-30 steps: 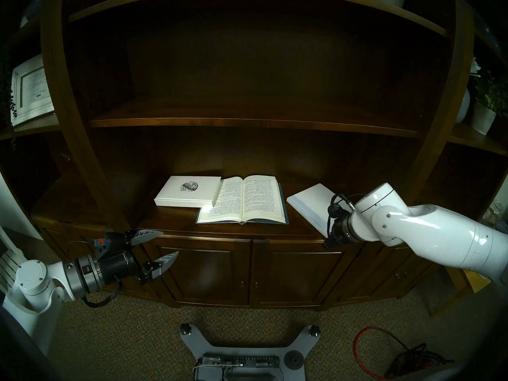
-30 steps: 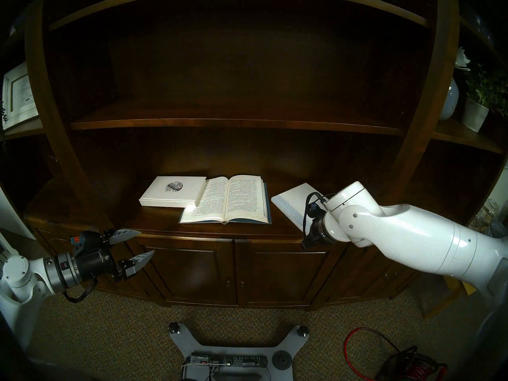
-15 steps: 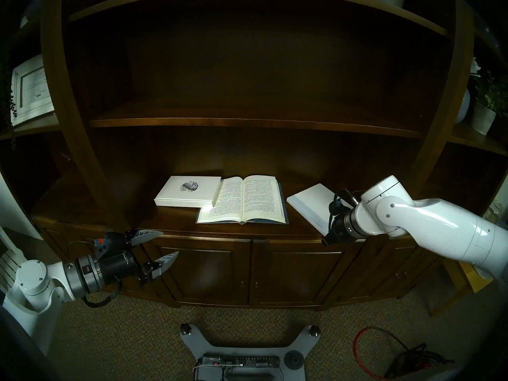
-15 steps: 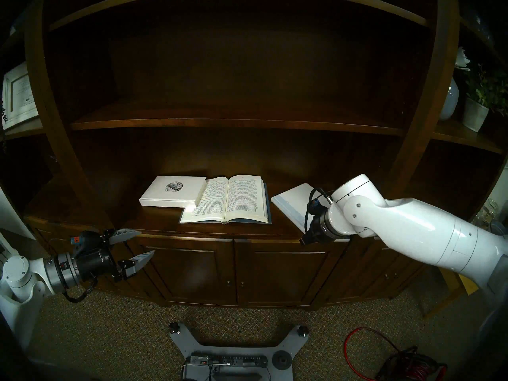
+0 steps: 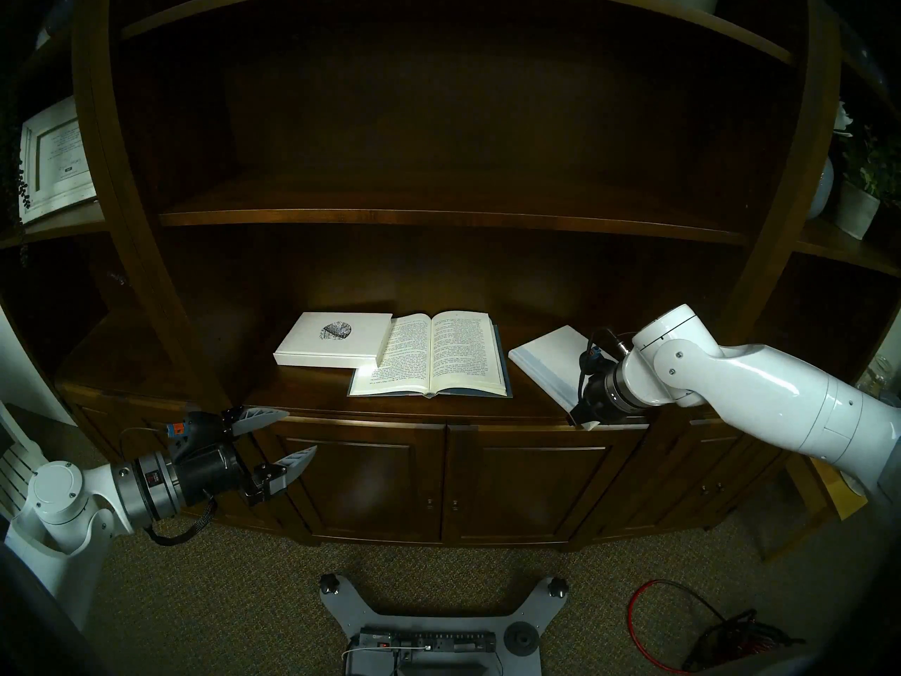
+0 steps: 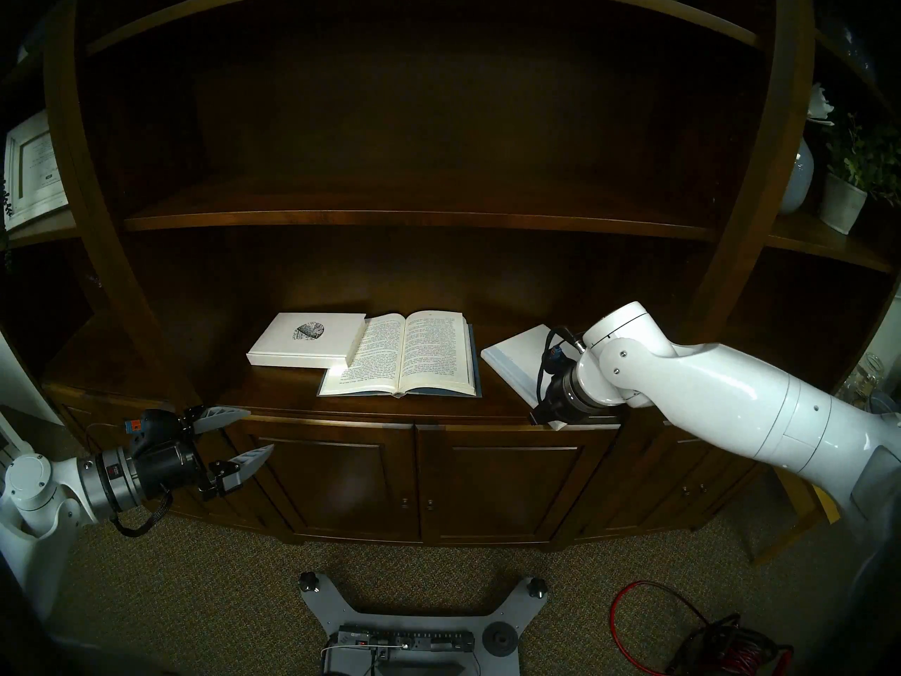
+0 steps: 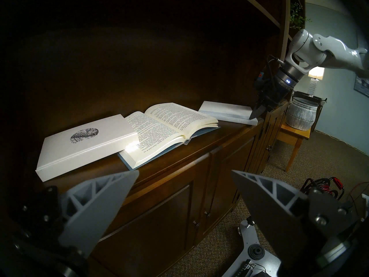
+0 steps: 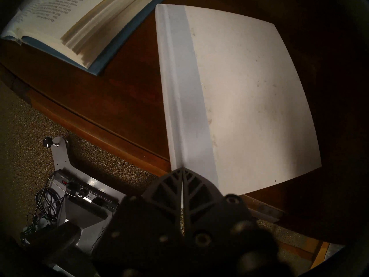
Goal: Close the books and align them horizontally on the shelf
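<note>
Dark ribbed plastic, right claw (image 8: pixel 182 170) clenched on nothing, tip at near spine corner of plain white book (image 8: pixel 249 94): matte cover, pale blue-grey spine strip, faint letters unreadable. Beside it on glossy brown wooden shelf (image 5: pixel 302 392), open blue book (image 5: pixel 431 355), cream printed pages, touching speckled-oval white book (image 5: pixel 331 341). Grey left claw (image 5: pixel 292 436) released, below shelf edge.
</note>
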Tool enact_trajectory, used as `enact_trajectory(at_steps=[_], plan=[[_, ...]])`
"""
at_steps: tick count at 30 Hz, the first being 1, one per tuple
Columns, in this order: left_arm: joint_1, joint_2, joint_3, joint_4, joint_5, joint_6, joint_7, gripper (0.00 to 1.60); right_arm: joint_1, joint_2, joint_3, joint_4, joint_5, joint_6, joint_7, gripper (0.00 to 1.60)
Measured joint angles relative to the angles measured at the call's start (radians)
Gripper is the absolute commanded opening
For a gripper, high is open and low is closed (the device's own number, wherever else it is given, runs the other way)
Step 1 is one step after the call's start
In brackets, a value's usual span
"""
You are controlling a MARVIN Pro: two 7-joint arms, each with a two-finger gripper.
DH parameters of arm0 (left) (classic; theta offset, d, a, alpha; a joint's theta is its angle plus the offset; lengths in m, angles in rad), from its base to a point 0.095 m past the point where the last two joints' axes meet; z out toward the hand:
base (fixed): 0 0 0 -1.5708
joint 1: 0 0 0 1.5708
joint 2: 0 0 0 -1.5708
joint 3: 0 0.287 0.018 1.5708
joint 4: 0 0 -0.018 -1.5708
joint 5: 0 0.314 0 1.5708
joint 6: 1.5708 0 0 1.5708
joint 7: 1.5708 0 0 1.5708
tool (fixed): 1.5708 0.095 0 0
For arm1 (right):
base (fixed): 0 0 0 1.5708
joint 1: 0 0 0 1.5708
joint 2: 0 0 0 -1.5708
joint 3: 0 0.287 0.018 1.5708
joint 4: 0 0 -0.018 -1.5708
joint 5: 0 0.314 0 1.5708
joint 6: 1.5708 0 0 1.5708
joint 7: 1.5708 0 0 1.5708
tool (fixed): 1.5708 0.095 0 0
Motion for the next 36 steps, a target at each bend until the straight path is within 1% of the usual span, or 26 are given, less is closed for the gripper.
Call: enact_trajectory(at_steps=[4, 9, 14, 18, 21, 28, 31, 36], plan=[[0.000, 0.000, 0.000, 0.000, 0.000, 0.000, 0.000, 1.60, 0.002, -0.001, 0.000, -0.009, 0.008, 0.000, 0.012, 0.00], [0.000, 0.000, 0.000, 0.000, 0.000, 0.000, 0.000, 1.60, 0.003, 0.019, 0.002, -0.071, 0.042, 0.000, 0.021, 0.00], [0.000, 0.000, 0.000, 0.000, 0.000, 0.000, 0.000, 1.60, 0.002, 0.032, 0.001, -0.093, 0.060, 0.000, 0.012, 0.00], [0.000, 0.000, 0.000, 0.000, 0.000, 0.000, 0.000, 1.60, 0.002, 0.027, -0.012, -0.053, 0.055, 0.000, 0.002, 0.00], [0.000, 0.000, 0.000, 0.000, 0.000, 0.000, 0.000, 1.60, 0.002, 0.015, -0.022, -0.004, 0.038, 0.000, 0.006, 0.00], [0.000, 0.000, 0.000, 0.000, 0.000, 0.000, 0.000, 1.60, 0.005, -0.025, -0.043, 0.070, -0.009, 0.000, 0.054, 0.00], [0.000, 0.000, 0.000, 0.000, 0.000, 0.000, 0.000, 1.60, 0.009, -0.040, -0.053, 0.087, -0.039, 0.000, 0.054, 0.00], [0.000, 0.000, 0.000, 0.000, 0.000, 0.000, 0.000, 1.60, 0.017, -0.055, -0.068, 0.087, -0.069, 0.003, 0.044, 0.00]])
